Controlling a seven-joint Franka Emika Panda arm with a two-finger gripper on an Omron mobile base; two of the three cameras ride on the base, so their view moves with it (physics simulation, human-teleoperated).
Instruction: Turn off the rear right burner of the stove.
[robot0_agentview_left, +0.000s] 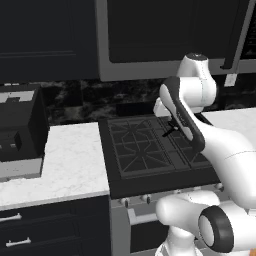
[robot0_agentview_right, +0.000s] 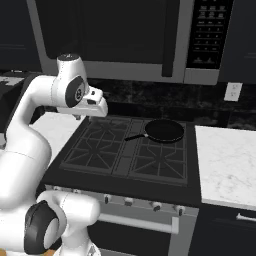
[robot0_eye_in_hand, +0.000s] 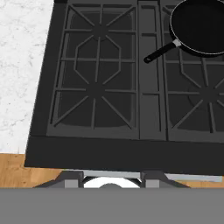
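Stove: 2 grates, 1 pan.

No legible text, labels or numbers

Kitchen: stove, microwave, marble counter.

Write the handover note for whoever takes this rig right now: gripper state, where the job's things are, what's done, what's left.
Gripper: held high above the stove, looking down on it. The fingertips barely show in the hand view, so whether the jaws are open or shut cannot be told; nothing is seen held.
Rear right burner: a frying pan sits on it, handle pointing toward the middle of the cooktop.
Knobs: in a row along the silver front, above the bar handle.
Done: the arm is positioned over the cooktop; no knob is touched.
Left: bring the gripper down to the front, find the knob for the rear right burner, turn it off.
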